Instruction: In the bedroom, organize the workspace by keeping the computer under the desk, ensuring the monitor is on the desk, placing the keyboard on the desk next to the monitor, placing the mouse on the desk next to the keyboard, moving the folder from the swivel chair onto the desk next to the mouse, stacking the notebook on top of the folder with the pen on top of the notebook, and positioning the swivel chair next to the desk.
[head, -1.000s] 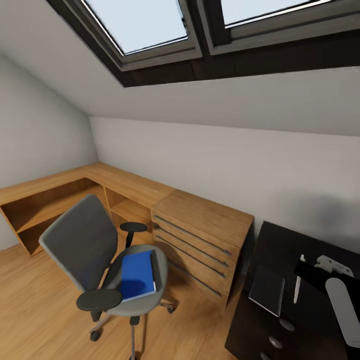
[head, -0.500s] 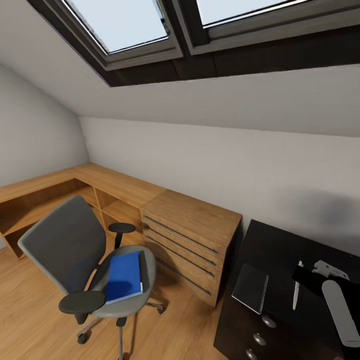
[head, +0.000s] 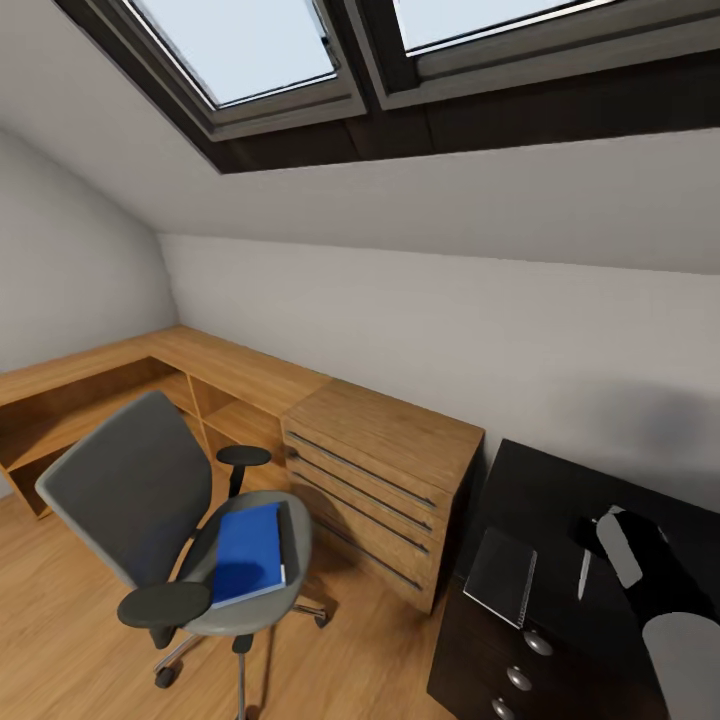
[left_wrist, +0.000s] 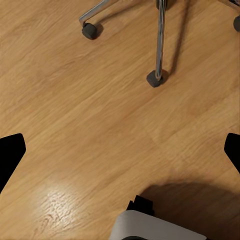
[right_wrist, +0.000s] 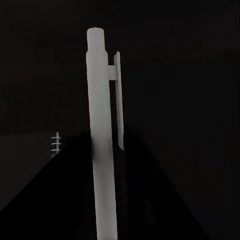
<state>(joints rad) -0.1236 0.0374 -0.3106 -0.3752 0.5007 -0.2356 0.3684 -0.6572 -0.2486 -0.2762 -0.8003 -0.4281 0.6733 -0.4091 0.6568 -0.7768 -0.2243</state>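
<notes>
The grey swivel chair (head: 150, 490) stands on the wood floor at the left, with the blue folder (head: 248, 566) flat on its seat. The glossy black desk (head: 540, 490) is at the lower right and carries the dark notebook (head: 503, 577). Just to the right of the notebook is the white pen (head: 585, 573). My right gripper (head: 593, 530) is at the pen's far end. In the right wrist view the dark fingers close in on the pen (right_wrist: 102, 125), with my right gripper (right_wrist: 107, 137) shut on it. My left gripper (left_wrist: 120, 155) hangs open over the floor near the chair's casters (left_wrist: 155, 78).
A light wooden drawer chest (head: 380, 465) stands between the chair and the desk, joined to a low wooden shelf run (head: 110, 385) along the left wall. A sloped ceiling with skylights (head: 260, 45) hangs overhead. The desk's drawer knobs (head: 537, 643) face the floor space by the chair.
Early on the head camera turned right. Since then my right arm has turned and dropped onto the pen, which now looks shorter and slightly tilted. Chair, folder and notebook have not moved.
</notes>
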